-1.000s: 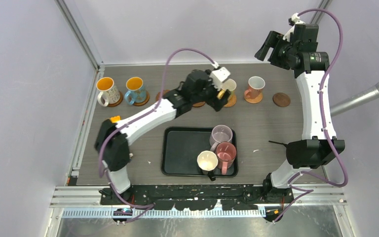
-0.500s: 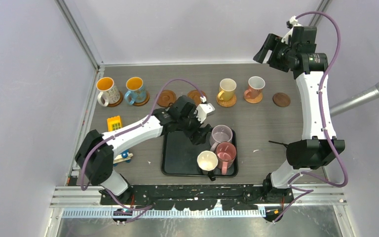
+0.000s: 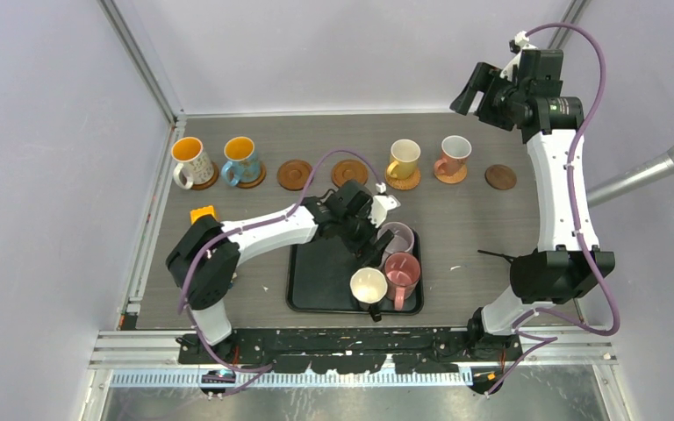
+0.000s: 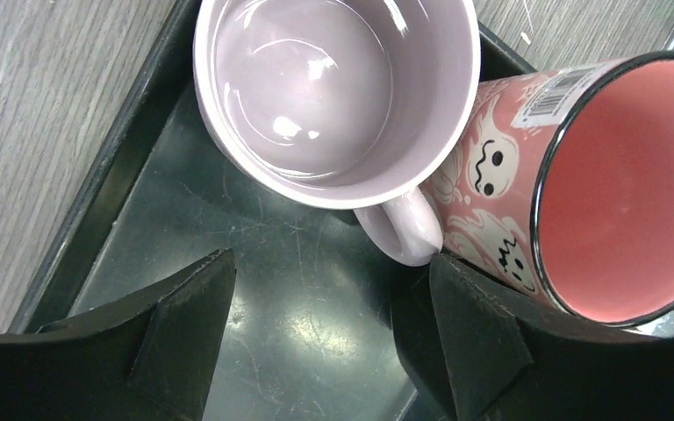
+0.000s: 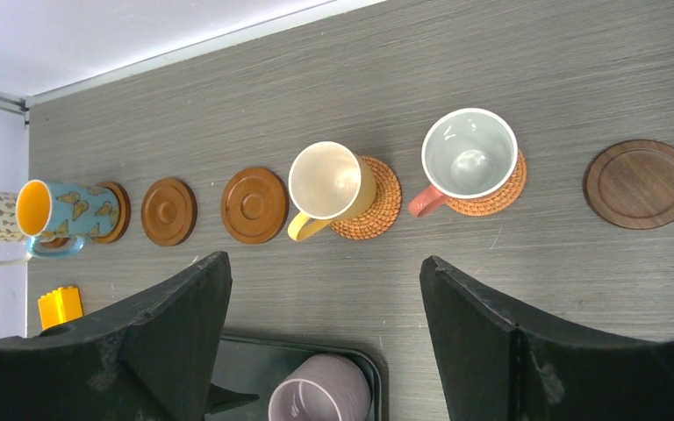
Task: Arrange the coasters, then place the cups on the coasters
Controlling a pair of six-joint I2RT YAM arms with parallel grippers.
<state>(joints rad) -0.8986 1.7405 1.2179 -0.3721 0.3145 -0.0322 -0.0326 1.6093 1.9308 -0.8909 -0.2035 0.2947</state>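
My left gripper point(image 4: 329, 257) is open and holds nothing, close to the handle of the lilac cup point(image 4: 333, 88) in the black tray point(image 4: 219, 219). My right gripper point(image 5: 325, 260) hangs open, far right

Seven round brown coasters point(image 3: 295, 174) lie in a row along the far side of the table point(image 3: 474, 228). The two leftmost carry a white cup point(image 3: 190, 160) and a blue cup point(image 3: 240, 160), both orange inside. The next two are bare. Two woven ones hold a yellow cup point(image 3: 403, 159) and a pink-handled cup point(image 3: 453, 154). The rightmost, darkest one is bare. A lilac cup point(image 3: 393, 239), a pink cup point(image 3: 401, 272) and a cream cup point(image 3: 369, 286) stand close together at the right end of the tray point(image 3: 316, 281).
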